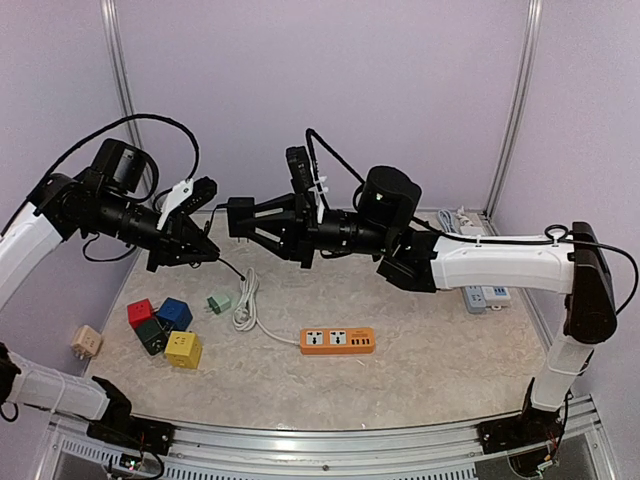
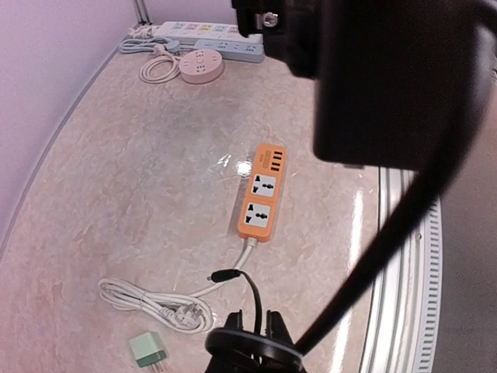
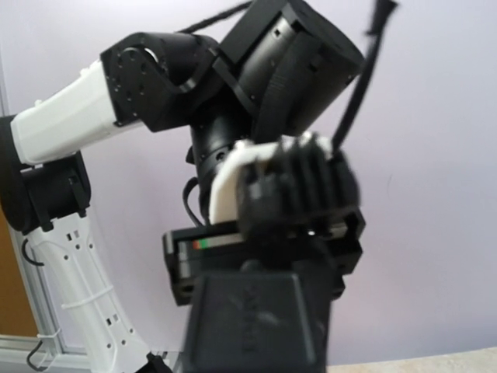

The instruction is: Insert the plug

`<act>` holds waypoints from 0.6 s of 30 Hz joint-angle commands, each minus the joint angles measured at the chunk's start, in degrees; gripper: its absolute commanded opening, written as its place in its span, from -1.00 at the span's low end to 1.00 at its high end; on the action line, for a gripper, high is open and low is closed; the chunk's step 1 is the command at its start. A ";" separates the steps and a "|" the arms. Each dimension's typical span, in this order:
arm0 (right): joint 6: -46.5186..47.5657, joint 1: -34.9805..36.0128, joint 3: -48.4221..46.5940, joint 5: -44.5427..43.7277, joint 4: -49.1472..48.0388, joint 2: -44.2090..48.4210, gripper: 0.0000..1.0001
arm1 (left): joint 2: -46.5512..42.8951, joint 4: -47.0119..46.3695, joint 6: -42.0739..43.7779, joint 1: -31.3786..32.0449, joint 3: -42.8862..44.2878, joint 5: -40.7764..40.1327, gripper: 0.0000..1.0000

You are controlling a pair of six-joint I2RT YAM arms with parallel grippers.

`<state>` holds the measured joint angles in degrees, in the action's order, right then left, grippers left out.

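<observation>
left gripper [image 1: 205, 250] looks clenched on a thin black cable [image 2: 253, 291]; the small plug [image 2: 221, 276] at its end dangles free just past the fingers, up in the air, middle-left of the top view; right gripper [image 1: 236, 220] is clamped on a black block [image 1: 241, 210] just beside it; orange power strip [image 1: 338, 340] lies lower centre, well apart

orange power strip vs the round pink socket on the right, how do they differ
The orange power strip is a long bar with two outlets; the round pink socket is a disc. Orange lies mid-table, pink towards the right end. Both lie flat with pale cords.
</observation>
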<state>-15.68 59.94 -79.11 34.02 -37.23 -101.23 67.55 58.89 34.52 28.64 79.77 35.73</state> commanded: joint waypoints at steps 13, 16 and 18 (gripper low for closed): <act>18.06 0.20 -4.56 -6.96 36.34 5.90 0.99 | -2.10 11.83 3.15 3.06 7.73 -15.92 -1.00; 21.20 0.24 -6.29 -10.20 42.57 6.16 0.99 | -1.77 11.66 0.37 4.46 7.54 -17.02 -1.00; 20.86 0.37 -6.45 -11.12 42.08 5.59 0.99 | -1.21 10.70 -2.81 5.90 7.37 -19.30 -1.00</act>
<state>0.43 59.94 -83.29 27.11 -4.25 -97.32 65.84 68.69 36.01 32.25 86.46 22.09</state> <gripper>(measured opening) 0.995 0.052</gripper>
